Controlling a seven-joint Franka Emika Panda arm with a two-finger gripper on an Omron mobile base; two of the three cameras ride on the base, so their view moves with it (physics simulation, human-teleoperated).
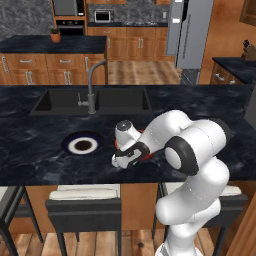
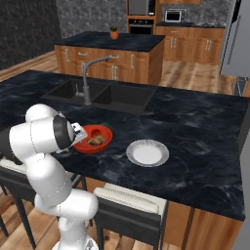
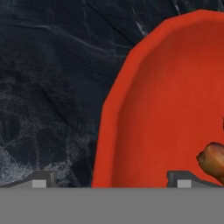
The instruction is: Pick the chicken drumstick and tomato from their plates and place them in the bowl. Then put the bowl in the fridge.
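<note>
The red bowl (image 2: 86, 147) sits on the black counter near its front edge, with the tan-brown chicken drumstick (image 2: 96, 141) lying inside it. My gripper (image 3: 111, 183) is open and low at the bowl's rim (image 3: 107, 131): one fingertip (image 3: 39, 181) is outside over the counter, the other (image 3: 183, 181) inside the bowl. The drumstick (image 3: 213, 160) lies just past the inner finger. The navy-rimmed plate (image 1: 82, 145) is bare, left of my hand (image 1: 125, 156). The pale white plate (image 2: 147, 153) is bare, right of the bowl. The tomato is hidden.
A double sink (image 1: 92, 100) with a tall faucet (image 1: 92, 85) lies behind the bowl. The grey fridge (image 1: 192, 35) stands far back right across the floor. Stools (image 1: 85, 197) stand under the counter's front edge. A potted plant (image 2: 114, 32) is on the rear island.
</note>
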